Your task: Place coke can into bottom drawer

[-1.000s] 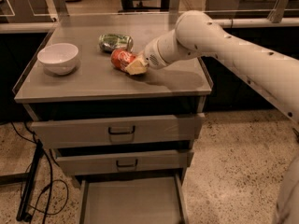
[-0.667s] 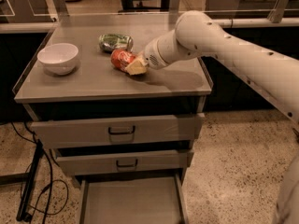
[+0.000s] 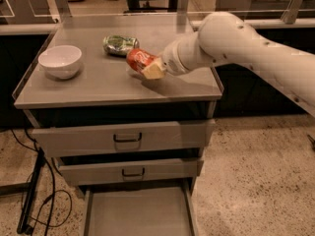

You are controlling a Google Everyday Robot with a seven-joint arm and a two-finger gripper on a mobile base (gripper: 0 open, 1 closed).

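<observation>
The coke can (image 3: 138,59) is red-orange and lies tilted over the middle of the grey cabinet top (image 3: 98,85). My gripper (image 3: 153,71) reaches in from the right on the white arm, and its cream-coloured fingers are closed on the can's right end. The bottom drawer (image 3: 138,213) is pulled out at the foot of the cabinet. Its flat floor shows nothing in it.
A green-silver can (image 3: 119,44) lies on its side just behind the coke can. A white bowl (image 3: 60,60) stands at the left of the cabinet top. Two handled drawers (image 3: 125,137) above the bottom drawer are closed. Black cables (image 3: 34,200) lie on the floor at left.
The gripper and the coke can have shifted a little to the right, away from the green-silver can. Nothing else on the cabinet top moved.
</observation>
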